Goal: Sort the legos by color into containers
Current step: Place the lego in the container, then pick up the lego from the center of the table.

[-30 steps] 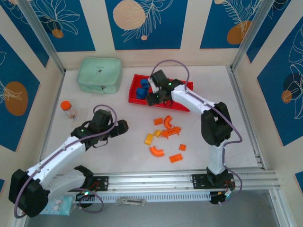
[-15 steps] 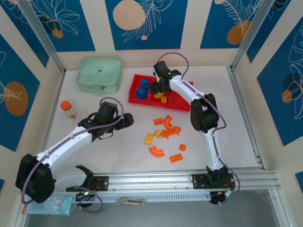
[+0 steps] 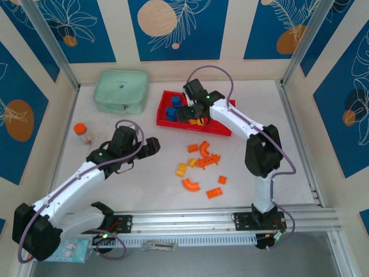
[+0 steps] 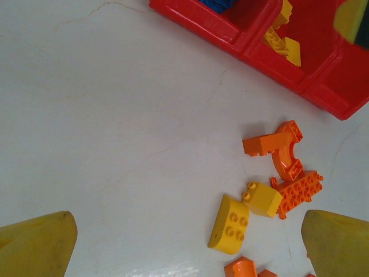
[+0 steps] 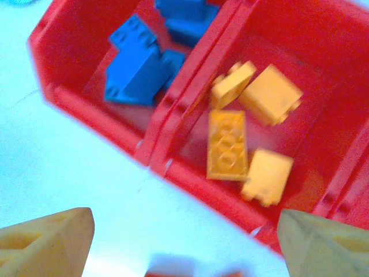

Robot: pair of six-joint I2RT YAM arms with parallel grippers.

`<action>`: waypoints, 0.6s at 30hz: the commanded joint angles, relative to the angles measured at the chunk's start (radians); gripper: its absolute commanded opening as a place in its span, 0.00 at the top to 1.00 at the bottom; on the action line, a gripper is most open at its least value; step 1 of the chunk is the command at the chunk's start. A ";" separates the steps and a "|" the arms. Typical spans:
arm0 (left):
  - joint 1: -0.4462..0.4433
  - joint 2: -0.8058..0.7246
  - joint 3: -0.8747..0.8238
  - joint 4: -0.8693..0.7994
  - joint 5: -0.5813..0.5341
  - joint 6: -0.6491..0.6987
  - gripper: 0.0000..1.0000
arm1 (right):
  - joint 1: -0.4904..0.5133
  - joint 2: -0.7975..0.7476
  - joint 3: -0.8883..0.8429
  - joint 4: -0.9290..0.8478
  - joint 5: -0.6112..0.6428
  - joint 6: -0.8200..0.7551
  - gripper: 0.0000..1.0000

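- Left gripper (image 3: 151, 148) hangs over bare table just beside the loose legos (image 3: 199, 164), jaws wide apart and empty.
- A yellow brick (image 4: 229, 224) lies among orange pieces (arches included). I judge it the next pick, which calls for centring over it and then descending.
- Red tray (image 3: 160, 115): blue bricks (image 5: 138, 72) in the left compartment, yellow in the middle.
- Right gripper (image 3: 185, 113) hovers over the tray's near rim, fingers spread, holding nothing.
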 commanded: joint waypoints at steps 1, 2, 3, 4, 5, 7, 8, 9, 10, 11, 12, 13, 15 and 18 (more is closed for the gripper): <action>0.009 -0.047 -0.045 -0.051 -0.002 -0.015 0.01 | 0.050 -0.058 -0.109 -0.011 -0.024 0.072 0.16; 0.009 -0.059 -0.054 -0.060 -0.004 -0.018 0.01 | 0.065 -0.071 -0.138 -0.010 -0.028 0.078 0.16; 0.009 -0.073 -0.067 -0.067 -0.005 -0.022 0.01 | 0.081 -0.083 -0.170 -0.005 -0.033 0.083 0.16; 0.009 -0.087 -0.080 -0.072 -0.005 -0.027 0.01 | 0.097 -0.094 -0.203 0.003 -0.045 0.081 0.16; 0.009 -0.099 -0.090 -0.077 -0.006 -0.032 0.01 | 0.109 -0.101 -0.227 0.009 -0.056 0.076 0.17; 0.009 -0.128 -0.114 -0.086 -0.009 -0.041 0.01 | 0.135 -0.111 -0.272 0.012 -0.074 0.073 0.18; 0.009 -0.139 -0.123 -0.087 -0.010 -0.044 0.01 | 0.145 -0.111 -0.290 0.016 -0.092 0.065 0.18; 0.009 -0.150 -0.132 -0.090 -0.011 -0.049 0.01 | 0.158 -0.109 -0.310 0.019 -0.107 0.057 0.19; 0.009 -0.162 -0.140 -0.092 -0.013 -0.052 0.01 | 0.171 -0.105 -0.323 0.020 -0.109 0.048 0.20; 0.009 -0.170 -0.147 -0.094 -0.014 -0.055 0.01 | 0.182 -0.099 -0.334 0.019 -0.107 0.038 0.21; 0.009 -0.180 -0.153 -0.095 -0.015 -0.058 0.01 | 0.194 -0.092 -0.344 0.018 -0.099 0.029 0.22; 0.009 -0.187 -0.159 -0.095 -0.016 -0.061 0.01 | 0.204 -0.086 -0.353 0.015 -0.083 0.023 0.23; 0.009 -0.194 -0.168 -0.094 -0.016 -0.066 0.01 | 0.214 -0.081 -0.368 0.022 -0.063 0.015 0.25; 0.009 -0.193 -0.169 -0.094 -0.016 -0.069 0.01 | 0.215 -0.069 -0.378 0.027 -0.044 0.004 0.26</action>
